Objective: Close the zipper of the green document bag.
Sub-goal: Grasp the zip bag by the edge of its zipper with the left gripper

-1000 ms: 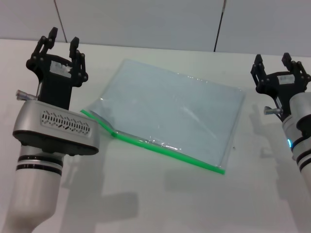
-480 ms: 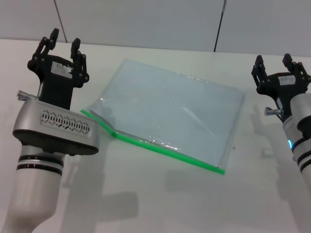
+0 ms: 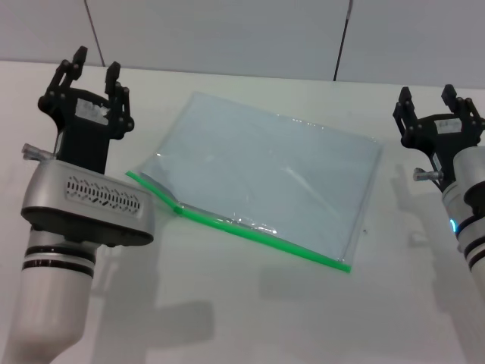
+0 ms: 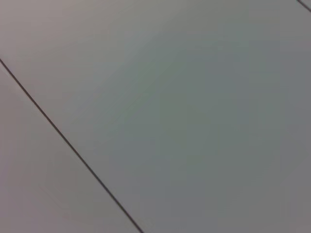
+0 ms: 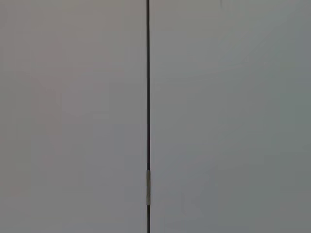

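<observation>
The green document bag (image 3: 265,178) lies flat in the middle of the white table, a pale translucent pouch turned at an angle. Its zipper (image 3: 258,235) is the bright green strip along the near long edge; the left end gapes open, and I cannot make out the slider. My left gripper (image 3: 92,64) is raised at the far left, well clear of the bag, fingers spread open and empty. At the far right my right gripper (image 3: 428,98) is also held up, open and empty. Both wrist views show only grey wall panels.
A grey panelled wall (image 3: 227,34) with dark seams stands behind the white table (image 3: 250,311). The left arm's silver housing (image 3: 87,201) sits close to the bag's open left corner.
The left gripper has barely moved. The bag and the right arm have not visibly moved.
</observation>
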Controlling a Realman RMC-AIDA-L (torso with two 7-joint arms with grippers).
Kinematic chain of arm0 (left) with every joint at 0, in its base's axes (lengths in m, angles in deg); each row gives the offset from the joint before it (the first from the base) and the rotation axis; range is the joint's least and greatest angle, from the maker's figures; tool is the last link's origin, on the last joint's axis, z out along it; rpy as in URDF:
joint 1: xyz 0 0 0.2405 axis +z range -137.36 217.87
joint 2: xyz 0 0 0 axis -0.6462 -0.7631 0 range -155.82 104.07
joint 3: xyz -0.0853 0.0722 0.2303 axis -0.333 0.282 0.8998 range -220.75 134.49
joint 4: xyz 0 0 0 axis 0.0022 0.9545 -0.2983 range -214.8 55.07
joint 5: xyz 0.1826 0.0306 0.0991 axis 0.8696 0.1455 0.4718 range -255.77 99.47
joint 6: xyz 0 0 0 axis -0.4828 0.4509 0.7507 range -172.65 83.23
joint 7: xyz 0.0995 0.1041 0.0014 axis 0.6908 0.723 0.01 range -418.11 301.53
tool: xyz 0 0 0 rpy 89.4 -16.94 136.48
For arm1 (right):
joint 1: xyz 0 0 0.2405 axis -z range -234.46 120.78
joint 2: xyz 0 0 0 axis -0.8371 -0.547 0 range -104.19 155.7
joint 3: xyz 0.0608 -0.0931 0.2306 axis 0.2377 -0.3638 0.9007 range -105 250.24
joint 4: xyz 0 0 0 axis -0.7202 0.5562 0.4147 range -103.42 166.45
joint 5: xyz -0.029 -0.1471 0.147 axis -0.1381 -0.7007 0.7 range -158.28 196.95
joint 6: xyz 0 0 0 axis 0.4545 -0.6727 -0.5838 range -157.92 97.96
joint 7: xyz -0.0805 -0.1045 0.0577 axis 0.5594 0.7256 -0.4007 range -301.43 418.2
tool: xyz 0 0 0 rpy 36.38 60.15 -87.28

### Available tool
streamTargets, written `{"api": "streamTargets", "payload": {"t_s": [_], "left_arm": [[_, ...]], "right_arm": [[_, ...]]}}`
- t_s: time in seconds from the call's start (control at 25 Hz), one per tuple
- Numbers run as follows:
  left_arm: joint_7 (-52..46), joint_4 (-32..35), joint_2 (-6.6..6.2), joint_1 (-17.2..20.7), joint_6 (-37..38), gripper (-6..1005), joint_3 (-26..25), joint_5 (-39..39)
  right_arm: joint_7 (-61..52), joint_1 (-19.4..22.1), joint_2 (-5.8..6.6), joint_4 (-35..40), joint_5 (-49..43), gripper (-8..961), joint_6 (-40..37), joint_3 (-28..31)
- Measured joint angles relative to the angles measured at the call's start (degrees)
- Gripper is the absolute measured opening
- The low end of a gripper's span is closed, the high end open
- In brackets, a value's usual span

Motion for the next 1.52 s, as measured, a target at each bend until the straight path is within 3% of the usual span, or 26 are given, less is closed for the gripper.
{"api": "streamTargets", "payload": {"t_s": [0.56,0.84,1.24,1.52], "left_arm": [[23.5,0.0,0.16,0.8,-2.1,423,0.0,-10.0],[28.7,0.3,0.15,0.5,-0.1,424,0.0,-11.4],[35.6,0.9,0.02,0.0,11.3,426,-0.1,-15.7],[38.1,0.9,0.00,-0.4,11.1,427,-0.1,-15.8]], "right_arm": [[0.0,0.1,0.00,-0.6,0.8,654,-0.4,0.1],[0.0,0.1,0.00,-0.7,1.6,654,-0.4,0.1],[0.0,0.4,0.05,-0.9,2.2,654,-0.5,0.1],[0.0,0.5,0.09,-1.4,2.2,654,-0.5,0.1]]}}
